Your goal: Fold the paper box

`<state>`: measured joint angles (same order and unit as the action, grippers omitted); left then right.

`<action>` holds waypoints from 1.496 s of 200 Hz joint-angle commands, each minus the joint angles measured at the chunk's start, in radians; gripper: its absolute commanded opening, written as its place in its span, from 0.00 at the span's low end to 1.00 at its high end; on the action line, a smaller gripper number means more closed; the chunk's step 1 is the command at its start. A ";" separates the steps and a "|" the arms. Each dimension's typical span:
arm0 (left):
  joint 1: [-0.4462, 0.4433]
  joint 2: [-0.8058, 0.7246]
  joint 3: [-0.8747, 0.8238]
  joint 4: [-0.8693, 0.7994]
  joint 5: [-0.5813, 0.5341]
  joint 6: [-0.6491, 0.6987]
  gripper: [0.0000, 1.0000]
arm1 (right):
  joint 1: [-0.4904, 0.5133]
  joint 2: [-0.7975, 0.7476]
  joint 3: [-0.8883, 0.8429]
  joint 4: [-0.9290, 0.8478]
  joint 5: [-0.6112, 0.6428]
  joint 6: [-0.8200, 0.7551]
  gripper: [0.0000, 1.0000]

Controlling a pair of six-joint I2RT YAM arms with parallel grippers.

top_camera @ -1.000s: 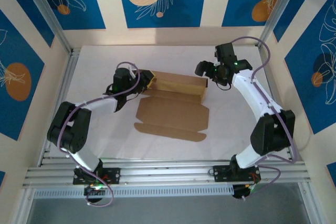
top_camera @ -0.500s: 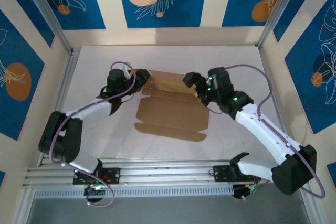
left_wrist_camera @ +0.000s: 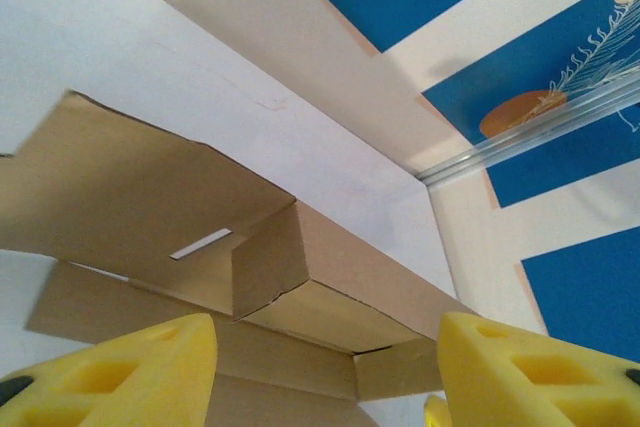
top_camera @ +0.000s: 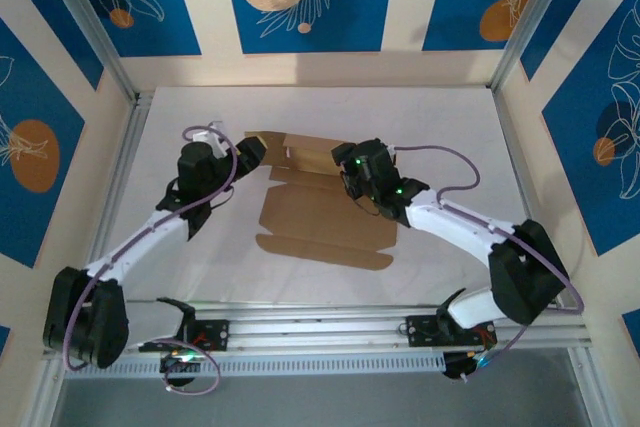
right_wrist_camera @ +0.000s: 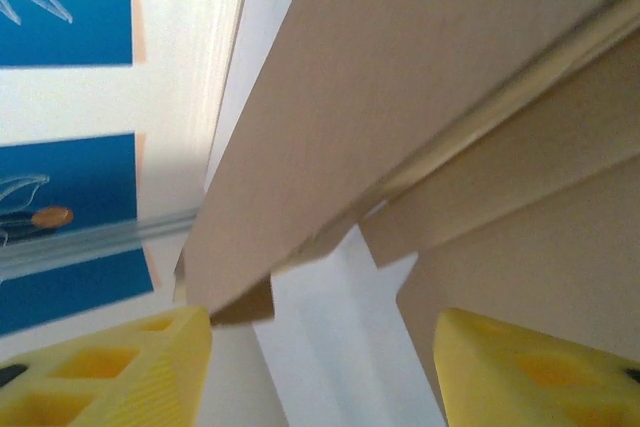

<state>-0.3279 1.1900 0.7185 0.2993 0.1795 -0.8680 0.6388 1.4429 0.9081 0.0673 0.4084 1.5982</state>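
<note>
Now the plain brown die-cut cardboard paper box (top_camera: 325, 217) lies mid white tabletop (top_camera: 440, 117), its long axis running left to right and its far wall half-raised. The left end effector (top_camera: 250, 150) sits at the box's far-left corner, fingers wide and empty. The right end effector (top_camera: 350, 169) hangs over the box's far-right wall, fingers parted, with a flap corner just beside one. Bare tabletop lies beyond the box's far edge.

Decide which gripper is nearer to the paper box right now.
Right. The right gripper sits over the paper box's right part; the left gripper hangs just off its left end.
</note>
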 commanded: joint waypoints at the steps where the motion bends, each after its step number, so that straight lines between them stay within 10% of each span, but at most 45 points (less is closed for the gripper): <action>1: 0.015 -0.052 -0.009 -0.103 -0.079 0.101 0.59 | -0.029 0.048 0.039 0.074 0.059 0.071 0.50; 83: 0.010 0.024 -0.117 0.014 -0.037 0.022 0.55 | -0.100 0.087 0.151 0.019 0.019 0.143 0.08; 159: 0.009 0.026 -0.220 0.276 -0.027 0.107 0.57 | -0.135 0.009 0.181 -0.002 -0.023 0.217 0.00; 253: -0.006 0.589 -0.163 1.102 0.151 -0.146 0.60 | -0.159 -0.094 0.216 -0.046 -0.108 0.242 0.00; 299: -0.044 0.645 -0.103 1.106 0.086 -0.139 0.59 | -0.140 -0.114 0.230 -0.038 -0.112 0.250 0.00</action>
<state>-0.3511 1.8214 0.5724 1.2732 0.2859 -0.9897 0.4850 1.3640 1.1019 0.0196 0.3058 1.8275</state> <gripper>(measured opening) 0.600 0.069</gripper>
